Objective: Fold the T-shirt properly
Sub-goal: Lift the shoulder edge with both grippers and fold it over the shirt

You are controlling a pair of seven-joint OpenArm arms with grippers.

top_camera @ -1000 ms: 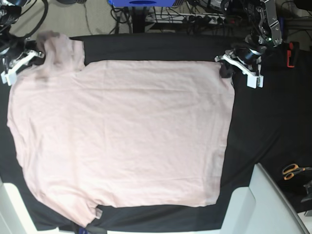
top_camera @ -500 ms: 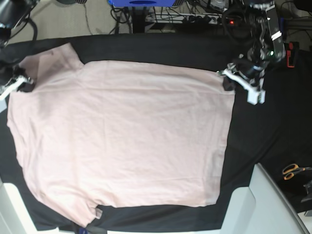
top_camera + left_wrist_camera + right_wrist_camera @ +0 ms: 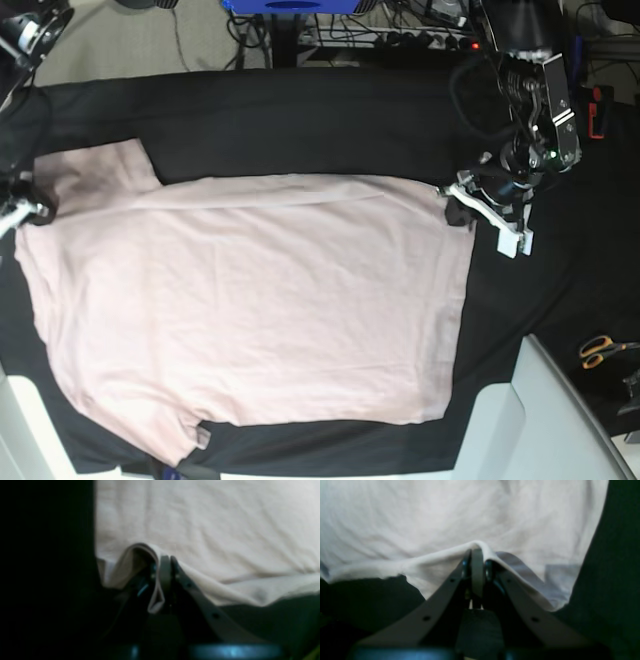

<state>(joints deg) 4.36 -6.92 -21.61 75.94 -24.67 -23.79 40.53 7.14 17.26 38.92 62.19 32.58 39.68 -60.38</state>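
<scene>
The pale pink T-shirt (image 3: 250, 300) lies spread on the black table cloth (image 3: 300, 120), its far edge turned over in a narrow strip. In the base view my left gripper (image 3: 456, 205) is shut on the shirt's far right corner. At the view's left edge my right gripper (image 3: 32, 210) is shut on the shirt beside the sleeve. In the left wrist view the left gripper (image 3: 165, 562) pinches a raised fold of the T-shirt (image 3: 212, 517). In the right wrist view the right gripper (image 3: 477, 555) likewise pinches the edge of the T-shirt (image 3: 445, 512).
Orange-handled scissors (image 3: 600, 350) lie on the cloth at the right. A white surface (image 3: 545, 420) fills the lower right corner. Cables and a blue object (image 3: 290, 6) sit beyond the table's far edge, and a red item (image 3: 597, 110) is at the far right.
Both grippers have moved toward the near side of the table, dragging the shirt's far edge and sleeve with them. More black cloth shows behind the shirt.
</scene>
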